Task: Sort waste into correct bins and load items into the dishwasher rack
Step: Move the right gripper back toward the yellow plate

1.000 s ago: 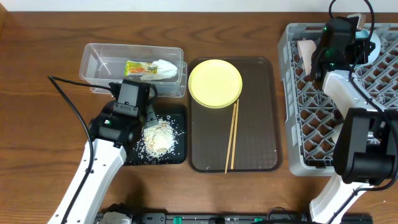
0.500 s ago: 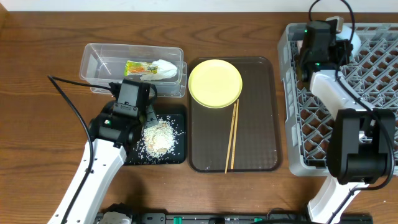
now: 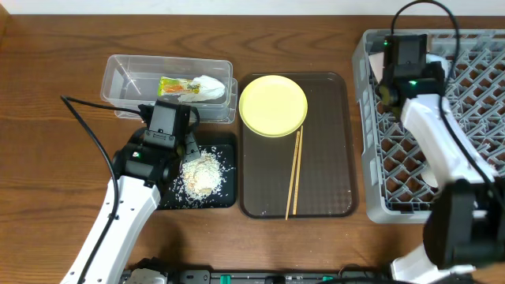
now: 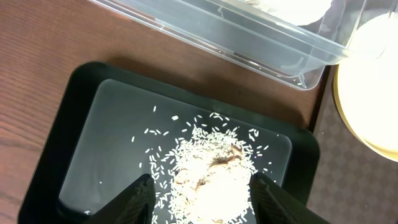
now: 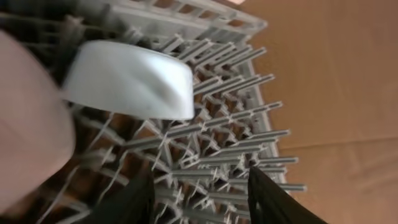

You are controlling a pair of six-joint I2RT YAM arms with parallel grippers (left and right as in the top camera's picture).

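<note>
The rice scraps (image 3: 200, 173) lie heaped in the black tray (image 3: 226, 197). My left gripper (image 3: 186, 147) hangs open over them, and in the left wrist view its jaws (image 4: 202, 202) straddle the heap (image 4: 211, 180). The snack wrapper with white paper (image 3: 192, 87) lies in the clear tub (image 3: 126, 71). The yellow plate (image 3: 273, 106) and chopsticks (image 3: 294, 172) rest on the brown serving tray (image 3: 331, 158). My right gripper (image 3: 402, 55) is over the grey rack's (image 3: 473, 158) back left, open and empty (image 5: 199, 199) above the pegs. The white cup (image 5: 127, 79) and the pinkish bowl (image 5: 25, 124) sit in the rack.
The clear tub's edge (image 4: 249, 37) and the yellow plate's rim (image 4: 373, 93) border the black tray (image 4: 93, 124). A black cable (image 3: 87, 130) trails left of my left arm. Bare wooden table (image 5: 336, 74) shows beyond the rack's edge.
My right gripper has moved left along the rack's back edge and turned, now covering the pinkish bowl in the overhead view. My left arm has not moved.
</note>
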